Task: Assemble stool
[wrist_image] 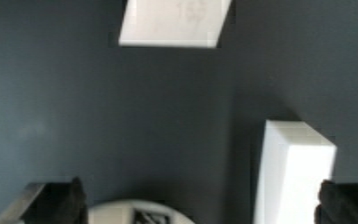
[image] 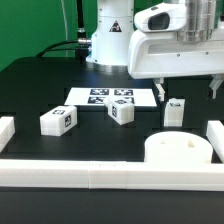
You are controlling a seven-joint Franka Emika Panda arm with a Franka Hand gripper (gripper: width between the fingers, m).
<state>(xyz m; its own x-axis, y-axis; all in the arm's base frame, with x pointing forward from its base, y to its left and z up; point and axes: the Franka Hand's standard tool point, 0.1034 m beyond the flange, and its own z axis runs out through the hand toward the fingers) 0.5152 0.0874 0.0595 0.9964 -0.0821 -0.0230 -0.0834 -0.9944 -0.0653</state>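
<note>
Your gripper (image: 187, 90) hangs above the black desk (image: 40, 85) with its two dark fingers (wrist_image: 55, 200) spread wide apart, holding nothing. Directly under it stands a small white plastic block leg (image: 176, 112) with a black-and-white tag. In the wrist view the top of this leg shows low between the fingers, touching neither.

The thick round white plastic seat (image: 178, 150) of the stool lies flat on the desk, nearer the exterior camera. The upright leg is just behind the seat. A second white block leg (image: 122, 110) sits behind the seat and toward the exterior view's left. A third white block leg (image: 58, 121) lies well apart from the seat, farther to that left.

The marker board (image: 112, 97) lies flat beyond the seat, behind the second leg. A long low white rail (image: 100, 180) runs just in front of the seat.
</note>
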